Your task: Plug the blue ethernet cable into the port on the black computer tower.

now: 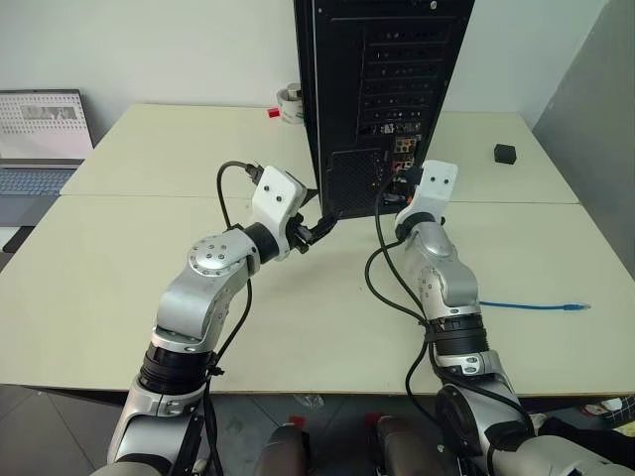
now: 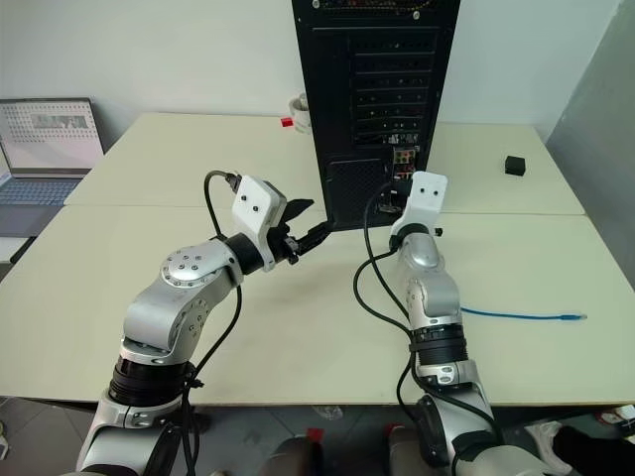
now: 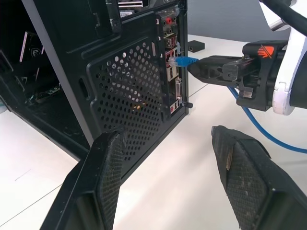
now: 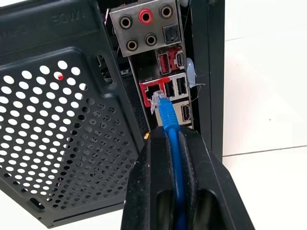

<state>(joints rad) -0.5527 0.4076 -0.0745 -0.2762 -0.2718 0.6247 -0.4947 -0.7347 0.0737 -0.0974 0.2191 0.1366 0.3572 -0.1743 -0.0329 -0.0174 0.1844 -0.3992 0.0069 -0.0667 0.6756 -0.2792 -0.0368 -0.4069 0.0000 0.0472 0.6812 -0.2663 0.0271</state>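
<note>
The right gripper (image 4: 171,143) is closed tight on the blue ethernet cable (image 4: 169,120), with the plug sticking out just past its fingertips. In the right wrist view the plug's clear tip sits right at the red-framed port (image 4: 153,91) on the connector panel of the black computer tower (image 4: 53,110); whether it is seated or only touching the opening cannot be told. That view also shows the round audio jacks (image 4: 146,28) further along the panel beyond the plug, and the mesh vent grille (image 4: 57,143) beside the gripper.

The left wrist view gives the same grip from the side: the right gripper's black fingers (image 3: 216,69) reach level toward the panel, the blue plug bridging the small space between fingertips and ports, and the cable trailing away behind the gripper over the table (image 3: 182,158).

The left gripper (image 3: 168,177) stands about half open and holds nothing, its two fingers either side of the tower's lower rear corner without touching it.

The head views show what the wrist views miss: the rest of the cable lies on the table well behind and to the right of the right gripper, its free plug (image 1: 572,307) near the table edge. A small black cube (image 1: 506,153) sits to the right of the tower, a laptop (image 1: 40,139) far off to the left gripper's left, and a roll of tape (image 1: 290,102) beyond it, beside the tower.
</note>
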